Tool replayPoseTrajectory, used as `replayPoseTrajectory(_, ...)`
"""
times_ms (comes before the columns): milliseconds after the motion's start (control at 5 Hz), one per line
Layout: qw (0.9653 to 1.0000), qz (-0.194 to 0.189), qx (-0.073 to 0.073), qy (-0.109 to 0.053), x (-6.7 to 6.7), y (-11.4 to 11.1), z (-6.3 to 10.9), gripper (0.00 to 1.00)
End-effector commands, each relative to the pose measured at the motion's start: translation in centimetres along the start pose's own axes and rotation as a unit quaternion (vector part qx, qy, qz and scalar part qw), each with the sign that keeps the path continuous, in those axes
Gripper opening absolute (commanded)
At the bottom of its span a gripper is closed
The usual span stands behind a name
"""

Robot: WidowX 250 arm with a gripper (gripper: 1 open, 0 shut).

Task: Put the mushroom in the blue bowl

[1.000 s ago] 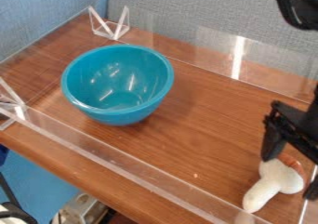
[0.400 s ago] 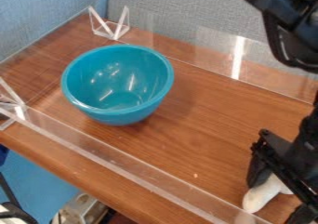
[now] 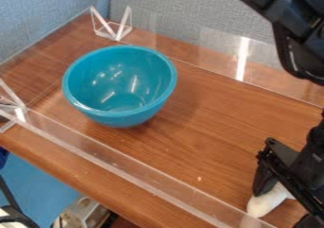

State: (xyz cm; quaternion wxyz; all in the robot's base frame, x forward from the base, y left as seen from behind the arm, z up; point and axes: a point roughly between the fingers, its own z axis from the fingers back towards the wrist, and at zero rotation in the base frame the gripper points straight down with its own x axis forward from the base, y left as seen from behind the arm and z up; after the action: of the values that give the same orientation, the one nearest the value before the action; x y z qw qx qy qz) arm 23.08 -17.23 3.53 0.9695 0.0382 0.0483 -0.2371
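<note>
The blue bowl (image 3: 119, 85) stands upright on the left half of the wooden table (image 3: 209, 118), with nothing inside. The mushroom (image 3: 264, 202) lies at the front right corner; only a cream-white part shows below the black gripper, its cap hidden. My gripper (image 3: 287, 182) points down over it, open, with its dark fingers (image 3: 268, 169) standing on either side of the mushroom. I cannot tell whether they touch it. The arm (image 3: 289, 28) fills the upper right corner.
Low clear acrylic walls (image 3: 127, 154) ring the tabletop, the front one running close to the mushroom. Clear triangular brackets stand at the back left (image 3: 112, 24) and at the left edge (image 3: 10, 107). A blue-grey wall lies behind.
The gripper has come down over the mushroom, covering most of it. The arm has swung into the upper right. The bowl has not moved.
</note>
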Motion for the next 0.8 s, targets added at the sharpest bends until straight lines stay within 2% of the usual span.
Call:
replayPoseTrajectory(0,0.9999,-0.011,-0.001,-0.011,0.3,-1.0,-0.1,1.00)
replayPoseTrajectory(200,0.9999,-0.003,-0.001,-0.010,1.3,-1.7,-0.9,0.00)
replayPoseTrajectory(400,0.9999,0.006,-0.002,-0.010,2.0,-2.0,-0.8,0.00)
replayPoseTrajectory(600,0.9997,-0.019,0.004,-0.018,1.8,-1.5,0.0,0.00)
